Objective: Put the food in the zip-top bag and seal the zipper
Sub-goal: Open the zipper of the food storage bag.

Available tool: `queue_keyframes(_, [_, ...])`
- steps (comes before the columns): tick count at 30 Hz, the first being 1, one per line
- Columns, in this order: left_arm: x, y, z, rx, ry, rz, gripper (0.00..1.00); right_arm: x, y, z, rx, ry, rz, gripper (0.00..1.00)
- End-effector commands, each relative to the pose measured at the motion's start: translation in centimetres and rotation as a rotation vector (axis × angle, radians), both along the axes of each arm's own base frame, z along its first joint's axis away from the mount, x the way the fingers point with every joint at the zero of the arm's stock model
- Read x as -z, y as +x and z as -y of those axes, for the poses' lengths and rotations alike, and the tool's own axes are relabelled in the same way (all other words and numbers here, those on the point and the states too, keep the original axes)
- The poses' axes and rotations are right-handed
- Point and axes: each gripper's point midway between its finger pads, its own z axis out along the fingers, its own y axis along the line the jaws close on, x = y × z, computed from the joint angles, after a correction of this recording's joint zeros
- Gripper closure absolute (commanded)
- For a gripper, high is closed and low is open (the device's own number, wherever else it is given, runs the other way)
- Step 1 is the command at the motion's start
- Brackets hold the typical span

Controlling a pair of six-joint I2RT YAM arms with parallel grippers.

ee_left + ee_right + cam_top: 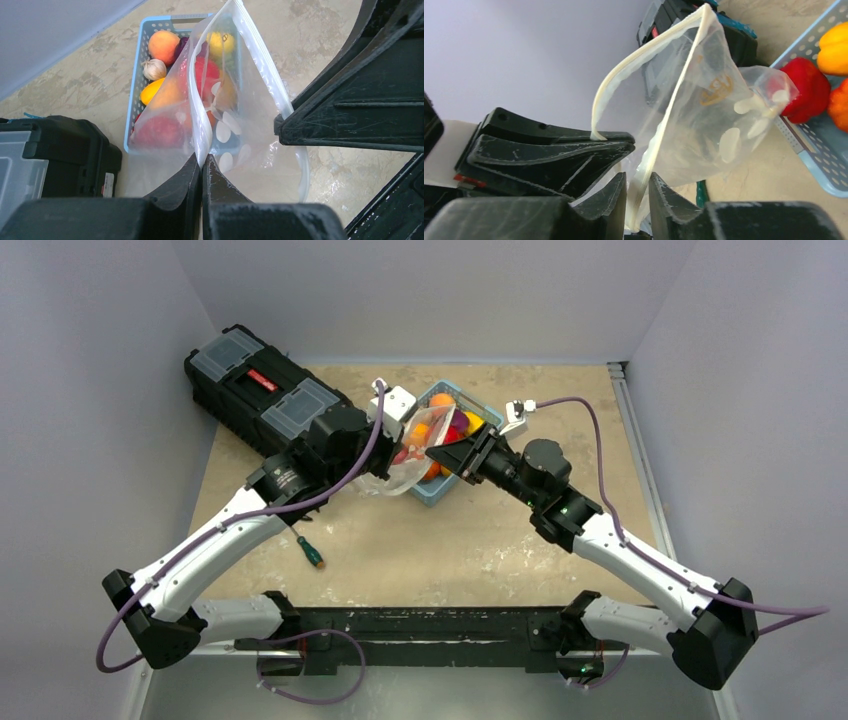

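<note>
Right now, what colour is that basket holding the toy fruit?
Light blue, with small perforations in its walls; the basket shows best in the left wrist view.

Walls (pixel 90 390): plain pale gray, on left, back & right.
Table (pixel 480 540): tan top w/ light worn patches.
Table edge (pixel 640 460): thin metal strip on right side.
Light: soft & even, faint shadows only.
</note>
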Motion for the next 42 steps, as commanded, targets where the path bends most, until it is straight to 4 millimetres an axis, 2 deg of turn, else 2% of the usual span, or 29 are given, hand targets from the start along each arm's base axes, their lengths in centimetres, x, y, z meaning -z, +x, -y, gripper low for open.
queue_keyframes(1, [-2.2, 0.0, 0.4, 0.007, -0.072, 0.044, 1.00, -0.4, 0.6, 0.1, 0.028, 0.000, -0.023, 0.93])
queue_keyframes(2, [-2.4, 0.0, 0.3, 0.008, -0.072, 0.047, 1.00, -0.2, 1.0, 0.2, 0.042, -0.022, -0.040, 1.00])
queue_keyframes(3, [-2.4, -0.1, 0.3, 0.011, -0.068, 0.050, 1.00, 0.6, 1.8, 0.6, 0.089, -0.095, -0.054, 1.00])
queue_keyframes(4, [-2.5, -0.2, 0.2, 0.016, -0.063, 0.055, 0.93, 1.3, 2.3, 0.9, 0.116, -0.176, -0.081, 1.00])
queue_keyframes(6, [-2.7, -0.4, 0.0, 0.025, -0.061, 0.065, 0.57, 2.7, 2.7, 1.0, 0.123, -0.297, -0.133, 1.00])
queue_keyframes(7, [-3.0, -0.6, -0.1, 0.035, -0.068, 0.076, 0.46, 3.1, 2.8, 0.9, 0.123, -0.323, -0.143, 1.00])
queue_keyframes(8, [-3.0, -0.8, -0.1, 0.043, -0.071, 0.080, 0.40, 3.1, 2.6, 0.6, 0.112, -0.325, -0.142, 1.00])
queue_keyframes(9, [-3.0, -0.9, 0.0, 0.054, -0.072, 0.081, 0.34, 3.0, 2.4, 0.5, 0.106, -0.313, -0.132, 1.00])
queue_keyframes(14, [-2.7, -0.1, -0.7, -0.005, -0.029, 0.069, 0.21, 2.6, 2.2, 0.3, 0.124, -0.327, -0.113, 1.00])
queue_keyframes(17, [-2.1, 0.6, -1.1, -0.051, 0.004, 0.057, 0.21, 2.2, 1.9, -0.5, 0.109, -0.324, -0.105, 1.00])
queue_keyframes(21, [-1.5, 0.8, -0.9, -0.068, 0.053, 0.034, 0.35, 1.6, 1.7, -1.1, 0.132, -0.330, -0.092, 1.00])
queue_keyframes(23, [-1.3, 1.0, -1.3, -0.100, 0.093, 0.039, 0.37, 1.6, 1.7, -1.1, 0.144, -0.335, -0.095, 1.00])
queue_keyframes(26, [-1.0, 1.0, -1.9, -0.146, 0.162, 0.031, 0.36, 1.5, 2.0, -0.8, 0.185, -0.342, -0.108, 1.00])
queue_keyframes(29, [-0.7, 1.2, -2.4, -0.189, 0.215, 0.012, 0.30, 1.7, 2.3, -0.3, 0.244, -0.342, -0.143, 1.00])
queue_keyframes(31, [-0.5, 1.5, -2.7, -0.223, 0.245, 0.006, 0.31, 1.6, 2.4, -0.5, 0.260, -0.329, -0.158, 1.00])
queue_keyframes(34, [-0.4, 2.1, -3.6, -0.276, 0.282, 0.025, 0.45, 1.4, 2.4, -1.0, 0.278, -0.318, -0.181, 1.00])
queue_keyframes(36, [-0.4, 2.1, -3.9, -0.283, 0.297, 0.033, 0.50, 1.1, 2.3, -1.6, 0.275, -0.306, -0.187, 1.00])
queue_keyframes(39, [-0.7, 2.2, -4.4, -0.303, 0.314, 0.044, 0.70, 0.0, 2.2, -2.9, 0.253, -0.283, -0.171, 1.00])
queue_keyframes(42, [-1.6, 2.2, -6.0, -0.335, 0.363, 0.086, 0.90, -0.4, 2.0, -4.0, 0.223, -0.278, -0.166, 1.00])
